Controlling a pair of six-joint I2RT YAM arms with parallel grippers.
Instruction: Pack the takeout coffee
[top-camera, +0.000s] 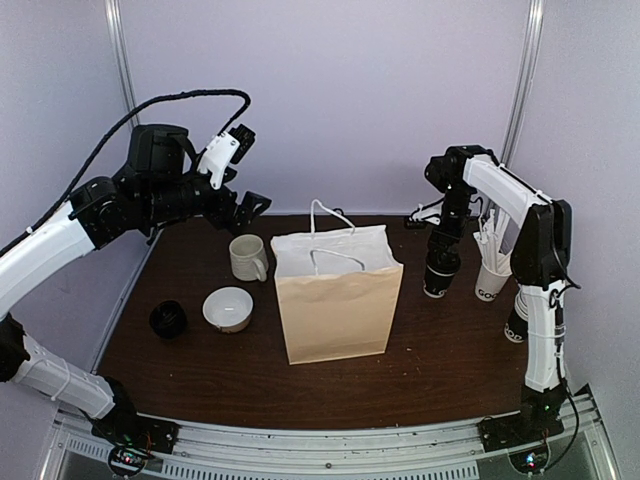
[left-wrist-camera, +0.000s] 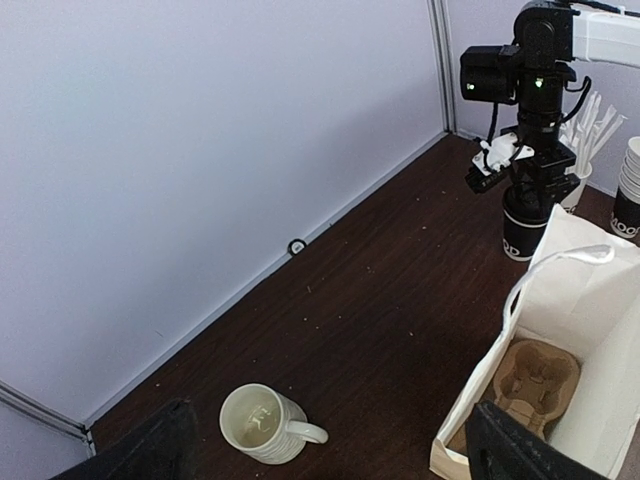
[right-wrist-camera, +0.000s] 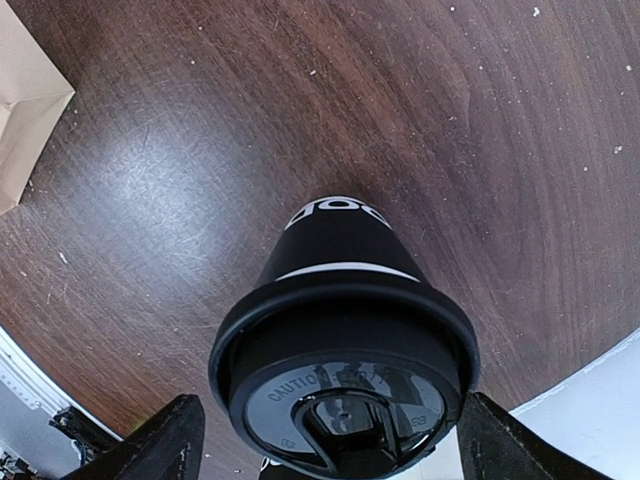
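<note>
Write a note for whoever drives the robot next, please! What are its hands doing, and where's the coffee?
Left gripper: open, holding nothing, raised above the table's back left, near the cream mug.
Right gripper: open, lowered over the takeout coffee, one finger on each side of the lid, not closed on it.
Coffee: standing upright on the table, to the right of the paper bag.
Bag: upright and open at mid-table, with a cardboard cup carrier at the bottom.
Done: right arm lined up on the cup.
Left: grip the cup, lift it and set it in the bag.
</note>
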